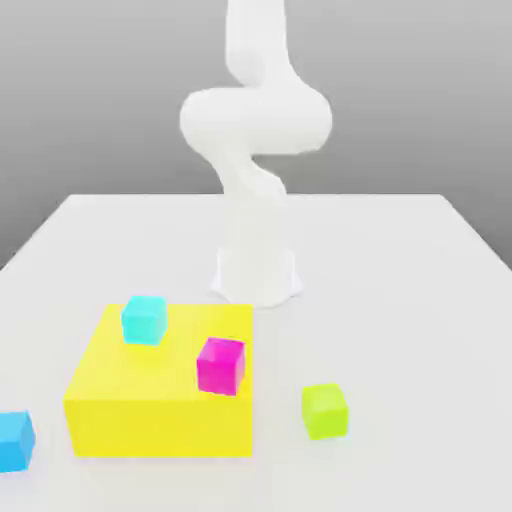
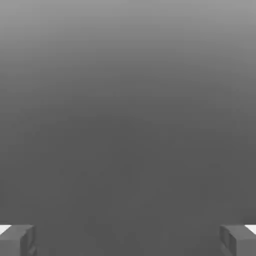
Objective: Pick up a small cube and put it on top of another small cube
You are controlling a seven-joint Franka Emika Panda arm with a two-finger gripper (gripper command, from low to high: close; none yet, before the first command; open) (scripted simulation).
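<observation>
The small cube (image 1: 325, 411), lime green and matte, sits on the white table toward the exterior view's right front, apart from everything else. In the hand view my gripper (image 2: 128, 241) is open: its two grey fingertips (image 2: 17, 240) stand far apart with nothing between them, facing a plain grey background. The white arm (image 1: 255, 120) rises from its base (image 1: 256, 272) at the table's middle and bends upward out of the picture.
A big yellow block (image 1: 160, 405) lies at the exterior view's left front, with a cyan cube (image 1: 144, 320) and a magenta cube (image 1: 221, 365) on top. A blue cube (image 1: 12, 440) rests on the table (image 1: 400, 260) at the left edge.
</observation>
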